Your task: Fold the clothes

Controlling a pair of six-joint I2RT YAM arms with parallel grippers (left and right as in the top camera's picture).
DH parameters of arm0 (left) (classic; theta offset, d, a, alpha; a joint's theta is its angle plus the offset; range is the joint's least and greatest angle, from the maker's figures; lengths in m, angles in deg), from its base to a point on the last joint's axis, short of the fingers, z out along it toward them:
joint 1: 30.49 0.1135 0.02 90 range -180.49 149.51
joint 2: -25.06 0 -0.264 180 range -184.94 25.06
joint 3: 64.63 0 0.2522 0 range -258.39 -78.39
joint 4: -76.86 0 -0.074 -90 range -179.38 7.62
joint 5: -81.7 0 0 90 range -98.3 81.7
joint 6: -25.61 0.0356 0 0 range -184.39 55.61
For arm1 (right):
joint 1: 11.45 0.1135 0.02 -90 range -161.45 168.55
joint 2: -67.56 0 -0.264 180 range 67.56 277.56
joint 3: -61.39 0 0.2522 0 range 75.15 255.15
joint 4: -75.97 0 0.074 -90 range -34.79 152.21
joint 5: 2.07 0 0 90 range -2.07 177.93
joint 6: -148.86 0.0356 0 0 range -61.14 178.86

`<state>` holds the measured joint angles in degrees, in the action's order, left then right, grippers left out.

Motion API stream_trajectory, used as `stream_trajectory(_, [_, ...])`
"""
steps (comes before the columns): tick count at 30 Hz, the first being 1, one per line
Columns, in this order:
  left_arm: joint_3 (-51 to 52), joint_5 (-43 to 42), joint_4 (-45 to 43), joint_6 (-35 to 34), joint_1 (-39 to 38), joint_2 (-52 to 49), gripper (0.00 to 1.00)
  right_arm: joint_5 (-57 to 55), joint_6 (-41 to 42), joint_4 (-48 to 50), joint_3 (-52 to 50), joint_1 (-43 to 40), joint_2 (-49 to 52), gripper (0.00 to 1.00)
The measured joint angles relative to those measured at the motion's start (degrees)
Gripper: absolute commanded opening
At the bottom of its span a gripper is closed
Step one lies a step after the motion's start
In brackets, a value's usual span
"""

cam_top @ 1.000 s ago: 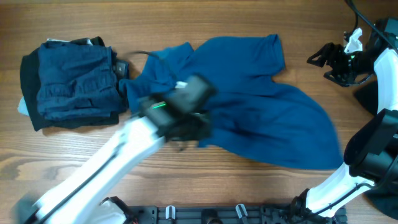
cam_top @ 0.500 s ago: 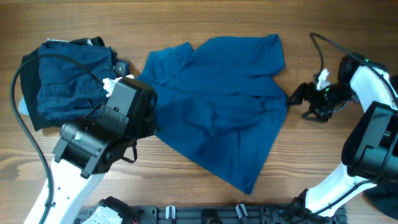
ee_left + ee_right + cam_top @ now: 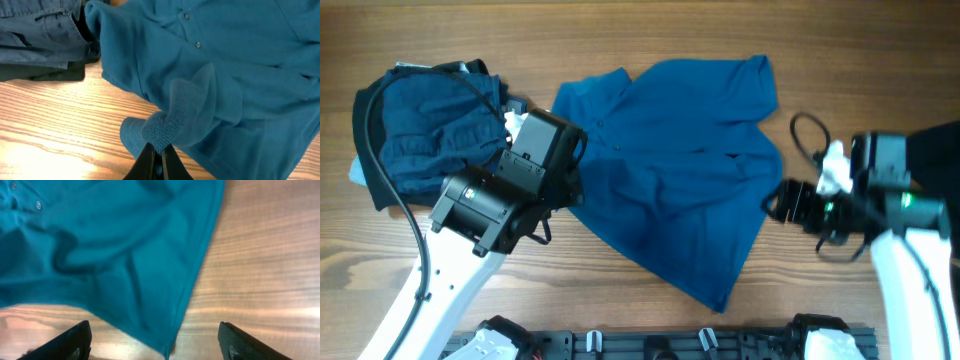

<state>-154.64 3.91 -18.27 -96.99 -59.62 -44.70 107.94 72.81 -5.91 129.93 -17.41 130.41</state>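
Note:
The medium-blue polo shirt [image 3: 670, 150] lies crumpled in the middle of the table, collar and buttons toward the left. My left gripper [image 3: 570, 192] is at its left edge. In the left wrist view this gripper [image 3: 159, 152] is shut on a bunched fold of the shirt [image 3: 210, 75], lifted high off the wood. My right gripper [image 3: 772, 206] is open just off the shirt's right edge. In the right wrist view its fingers [image 3: 75, 341] stand wide apart above the shirt's hem corner [image 3: 125, 270], holding nothing.
A folded pile of navy and black garments [image 3: 425, 135] lies at the far left, close to my left arm, and shows in the left wrist view [image 3: 40, 35]. A black cable loops over the pile. Bare wood [image 3: 820, 90] lies right of the shirt.
The shirt's wide lower-right part has been drawn in leftward. My left arm swung back and up to the shirt's left edge. My right arm came from the far right toward the shirt's right edge.

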Motion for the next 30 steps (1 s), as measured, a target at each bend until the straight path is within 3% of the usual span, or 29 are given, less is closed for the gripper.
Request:
stream_trajectory(2, [0.0, 0.0, 0.11, 0.02, 0.0, 0.0, 0.05, -0.98, 5.68, 0.07, -6.14, 2.29, -4.39, 0.51])
stream_trajectory(3, [0.0, 0.0, 0.11, 0.02, 0.0, 0.0, 0.05, -0.96, 7.82, 0.28, -9.01, 3.34, -5.27, 0.56])
stream_trajectory(7, [0.0, 0.0, 0.46, 0.04, 0.0, 0.0, 0.06, 0.26, 14.91, 6.73, -19.15, 8.52, -5.18, 0.59])
stream_trajectory(15, [0.0, 0.0, 1.29, 0.22, 0.0, 0.0, 0.07, 3.96, 21.68, 21.59, -25.14, 16.98, 9.75, 0.57])
stream_trajectory(18, [0.0, 0.0, 1.33, 0.33, 0.0, 0.0, 0.09, 5.97, 22.88, 23.37, -24.37, 19.19, 16.96, 0.47])
stream_trajectory(19, [0.02, 0.02, 1.36, 0.39, 0.0, 0.0, 0.09, 6.78, 23.15, 23.47, -24.09, 19.37, 17.86, 0.39])
stream_trajectory(21, [0.0, 0.02, 1.51, 0.42, 0.0, 0.0, 0.09, 8.22, 22.86, 23.61, -23.54, 19.43, 19.71, 0.06])
stream_trajectory(28, [0.0, 0.02, 0.28, 0.61, 0.0, 0.0, 0.09, 6.45, 18.75, 24.44, -23.52, 19.69, 16.33, 0.04])
stream_trajectory(29, [0.02, 0.0, 0.02, 0.98, 0.0, 0.0, 0.15, 5.6, 18.78, 24.48, -22.32, 19.69, 12.57, 0.04])
stream_trajectory(30, [0.02, 0.0, 0.04, 1.36, 0.0, 0.0, 0.28, 4.87, 18.8, 24.48, -21.11, 19.63, 9.94, 0.05])
